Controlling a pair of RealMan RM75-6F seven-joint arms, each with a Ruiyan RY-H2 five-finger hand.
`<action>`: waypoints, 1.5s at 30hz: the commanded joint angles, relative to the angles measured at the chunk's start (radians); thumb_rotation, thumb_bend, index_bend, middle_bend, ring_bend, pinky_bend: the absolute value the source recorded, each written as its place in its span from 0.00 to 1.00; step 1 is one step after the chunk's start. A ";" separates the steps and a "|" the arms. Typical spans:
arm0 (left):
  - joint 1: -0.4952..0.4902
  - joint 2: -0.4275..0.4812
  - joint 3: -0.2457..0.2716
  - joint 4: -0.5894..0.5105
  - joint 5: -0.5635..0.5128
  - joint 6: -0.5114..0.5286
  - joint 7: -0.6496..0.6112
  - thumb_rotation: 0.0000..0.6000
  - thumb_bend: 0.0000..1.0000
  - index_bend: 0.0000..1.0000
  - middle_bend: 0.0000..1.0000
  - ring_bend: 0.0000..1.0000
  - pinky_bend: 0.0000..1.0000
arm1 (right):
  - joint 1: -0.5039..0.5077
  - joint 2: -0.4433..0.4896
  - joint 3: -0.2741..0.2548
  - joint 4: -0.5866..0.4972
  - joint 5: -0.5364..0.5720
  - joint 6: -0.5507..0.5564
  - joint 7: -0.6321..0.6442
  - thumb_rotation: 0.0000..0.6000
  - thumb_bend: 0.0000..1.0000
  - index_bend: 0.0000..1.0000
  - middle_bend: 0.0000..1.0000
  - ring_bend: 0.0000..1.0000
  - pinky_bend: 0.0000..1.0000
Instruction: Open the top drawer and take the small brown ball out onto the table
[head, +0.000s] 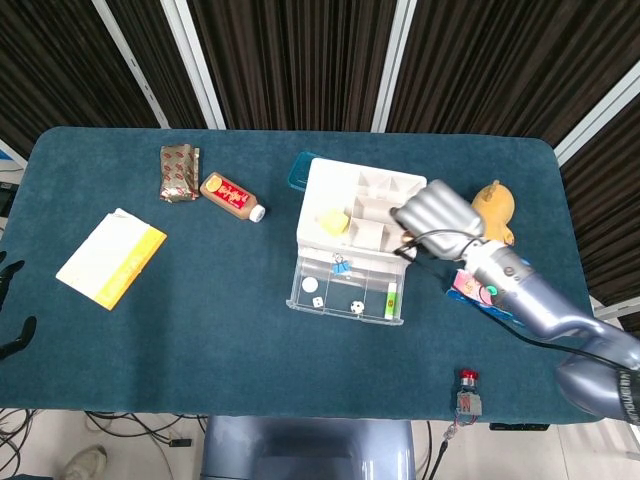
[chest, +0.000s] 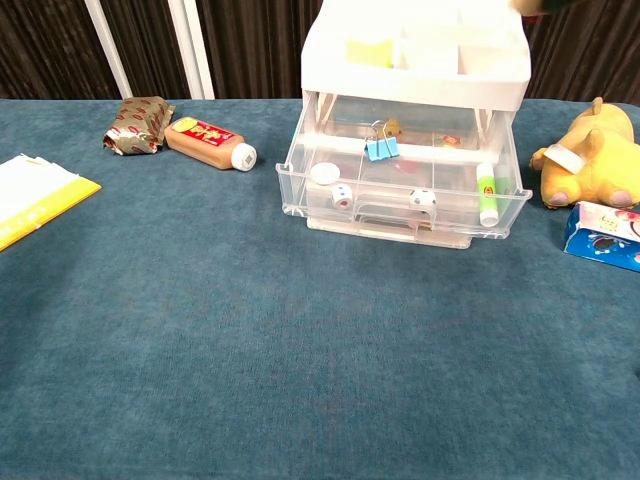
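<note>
The white drawer unit (head: 362, 205) stands mid-table with its clear top drawer (chest: 400, 205) pulled out. In the drawer lie a blue binder clip (chest: 380, 149), a die, a small soccer ball, a white cap and a green tube (chest: 487, 196); no brown ball shows there. My right hand (head: 435, 214) hovers high over the unit's right edge with its fingers curled in. The small brown ball is held in its fingertips. In the chest view only a dark sliver shows at the top edge. Dark fingertips of my left hand (head: 12, 338) show spread at the far left edge, holding nothing.
A yellow plush (chest: 590, 160) and a blue biscuit packet (chest: 605, 235) lie right of the drawer. A brown bottle (head: 230, 194), a foil packet (head: 179, 172) and a yellow booklet (head: 110, 257) lie on the left. A small red-capped item (head: 468, 392) sits near the front edge.
</note>
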 joint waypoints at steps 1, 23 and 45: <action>0.000 0.000 0.000 -0.001 0.000 0.001 0.001 1.00 0.38 0.10 0.00 0.00 0.00 | -0.033 0.020 -0.014 0.030 -0.005 -0.007 0.021 1.00 0.33 0.61 1.00 1.00 1.00; 0.000 -0.003 -0.001 0.001 -0.002 0.002 0.007 1.00 0.38 0.09 0.00 0.00 0.00 | -0.161 -0.084 -0.107 0.083 -0.062 -0.105 0.000 1.00 0.33 0.62 1.00 1.00 1.00; 0.000 -0.004 -0.001 0.005 -0.002 0.000 0.004 1.00 0.38 0.09 0.00 0.00 0.00 | -0.259 -0.379 -0.149 0.245 -0.042 -0.027 -0.040 1.00 0.33 0.63 1.00 1.00 1.00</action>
